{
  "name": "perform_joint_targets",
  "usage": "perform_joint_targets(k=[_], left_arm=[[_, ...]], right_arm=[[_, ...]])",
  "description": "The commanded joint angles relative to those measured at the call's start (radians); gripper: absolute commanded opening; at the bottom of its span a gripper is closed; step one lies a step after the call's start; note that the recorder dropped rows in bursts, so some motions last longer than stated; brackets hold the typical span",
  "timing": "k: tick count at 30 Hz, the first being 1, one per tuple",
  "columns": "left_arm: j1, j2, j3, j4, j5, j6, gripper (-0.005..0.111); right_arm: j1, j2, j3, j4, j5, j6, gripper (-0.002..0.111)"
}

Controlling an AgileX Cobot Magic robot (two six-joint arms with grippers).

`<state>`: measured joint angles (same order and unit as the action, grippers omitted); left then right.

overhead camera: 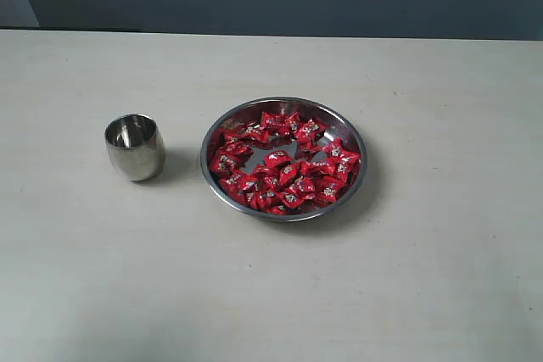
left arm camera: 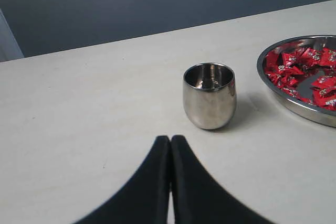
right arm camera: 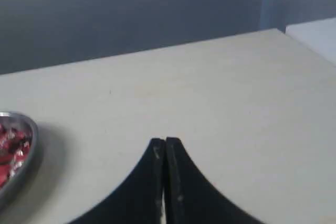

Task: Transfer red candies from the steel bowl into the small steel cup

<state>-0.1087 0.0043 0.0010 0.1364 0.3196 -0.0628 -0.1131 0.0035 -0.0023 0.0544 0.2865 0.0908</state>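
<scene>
- The steel bowl (overhead camera: 205, 167) rests near the middle of the worktop (overhead camera: 424, 277), a little toward its right edge and well away from every edge.
- The red candies (overhead camera: 284, 167) are all in this bowl. They lie in a loose ring along the wall, piled thicker on the side toward the near edge of the worktop, and a small patch of bare steel shows in the centre.
- The small steel cup (overhead camera: 134, 148) stands upright with its mouth up, on the side of the bowl toward the left edge of the worktop. It is near the bowl but apart from it, and its inside shows only shining steel.
- You do not see either arm in the exterior view; only the wrist cameras show the grippers.
- The left gripper (left arm camera: 170, 140) has its two black fingers pressed together, with nothing between them. It is above bare worktop, and the cup (left arm camera: 209, 98) is in front of it, not touched; part of the bowl (left arm camera: 294, 103) shows farther off.
- The right gripper (right arm camera: 165, 141) is also closed and empty, fingers tip to tip above bare worktop. Its camera catches only a piece of the bowl's rim (right arm camera: 29, 150) with a few candies (right arm camera: 10, 145), clear of the fingers.
</scene>
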Motion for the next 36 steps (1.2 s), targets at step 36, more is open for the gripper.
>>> perform_joint_targets(k=[36], left_arm=[[-0.003, -0.004, -0.001, -0.001, -0.009, -0.005, 0.000]], right_arm=[[-0.004, 0.138, -0.269, 0.584, -0.121, -0.214, 0.000]])
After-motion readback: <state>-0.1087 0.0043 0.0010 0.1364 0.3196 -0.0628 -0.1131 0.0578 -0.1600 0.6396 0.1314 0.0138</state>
